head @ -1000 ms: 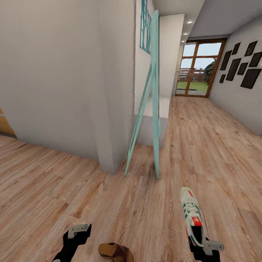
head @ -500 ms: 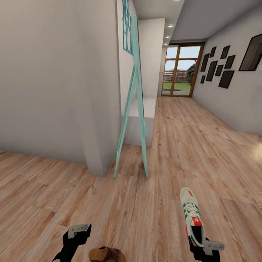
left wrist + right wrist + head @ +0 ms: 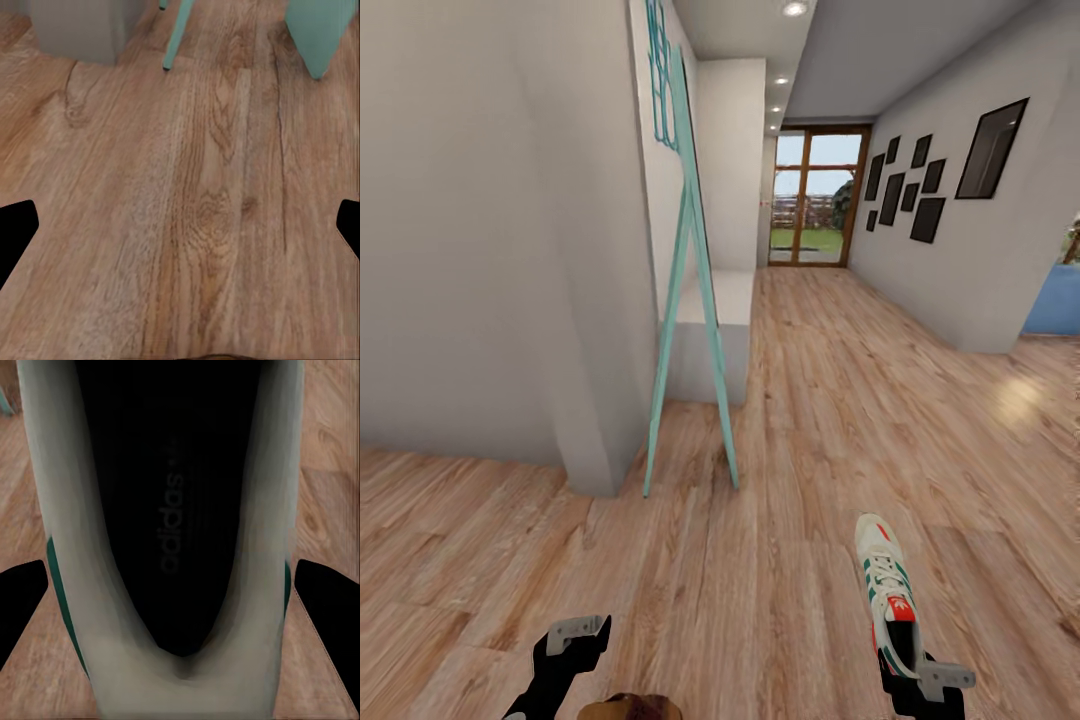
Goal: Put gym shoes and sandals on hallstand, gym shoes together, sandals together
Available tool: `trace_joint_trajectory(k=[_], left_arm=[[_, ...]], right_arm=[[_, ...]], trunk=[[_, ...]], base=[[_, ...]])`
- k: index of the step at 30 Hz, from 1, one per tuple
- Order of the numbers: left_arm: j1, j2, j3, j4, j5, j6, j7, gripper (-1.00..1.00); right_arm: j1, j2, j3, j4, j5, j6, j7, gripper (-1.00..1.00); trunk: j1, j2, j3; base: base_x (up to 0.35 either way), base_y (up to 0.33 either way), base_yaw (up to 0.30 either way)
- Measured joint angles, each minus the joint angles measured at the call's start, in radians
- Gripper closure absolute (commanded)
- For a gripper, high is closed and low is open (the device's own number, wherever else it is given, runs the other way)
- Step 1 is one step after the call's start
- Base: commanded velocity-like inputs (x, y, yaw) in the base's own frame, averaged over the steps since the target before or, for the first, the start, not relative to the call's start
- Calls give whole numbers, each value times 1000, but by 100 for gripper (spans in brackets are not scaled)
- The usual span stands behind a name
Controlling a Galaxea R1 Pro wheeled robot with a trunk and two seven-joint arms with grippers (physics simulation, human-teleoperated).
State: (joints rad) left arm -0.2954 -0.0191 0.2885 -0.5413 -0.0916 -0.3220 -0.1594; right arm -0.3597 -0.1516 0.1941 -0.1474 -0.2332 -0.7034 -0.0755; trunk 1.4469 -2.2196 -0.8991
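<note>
My right fingers [image 3: 908, 668] are clenched on one gym shoe [image 3: 887, 590], gripping it at the heel so the toe points straight ahead down the corridor. In the right wrist view the shoe's dark opening [image 3: 169, 510] sits between my two fingers [image 3: 22, 607], which press on its white sides. Carrying it low and level like this seems meant to keep it steady while I travel, clear of the floor [image 3: 810, 440].

My left fingers [image 3: 565, 655] are spread apart with nothing in them; in the left wrist view there are just planks between the two black tips [image 3: 15, 229]. A brown sandal [image 3: 630, 708] peeks in at the bottom edge of the head view, on the floor just beside my left arm. I judge it is the next thing for that free hand.

Ahead on the left stands a grey wall corner [image 3: 595, 420], with a turquoise leaning frame [image 3: 690, 300] just past it, its feet on the floor. Behind the frame is a low pale block [image 3: 720, 320] against the wall; whether that is the rack I cannot tell. The middle and right of the corridor lie open toward the glass door [image 3: 815, 195], so I would keep right of the frame's feet.
</note>
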Motion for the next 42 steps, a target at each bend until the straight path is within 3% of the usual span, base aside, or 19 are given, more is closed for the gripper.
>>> trace_joint_trajectory(k=[42], left_arm=[[0, 0, 1, 0, 0, 0, 0, -100]], right_arm=[[0, 0, 0, 0, 1, 0, 0, 100]], trunk=[[0, 0, 26]], base=[[39, 36, -201]])
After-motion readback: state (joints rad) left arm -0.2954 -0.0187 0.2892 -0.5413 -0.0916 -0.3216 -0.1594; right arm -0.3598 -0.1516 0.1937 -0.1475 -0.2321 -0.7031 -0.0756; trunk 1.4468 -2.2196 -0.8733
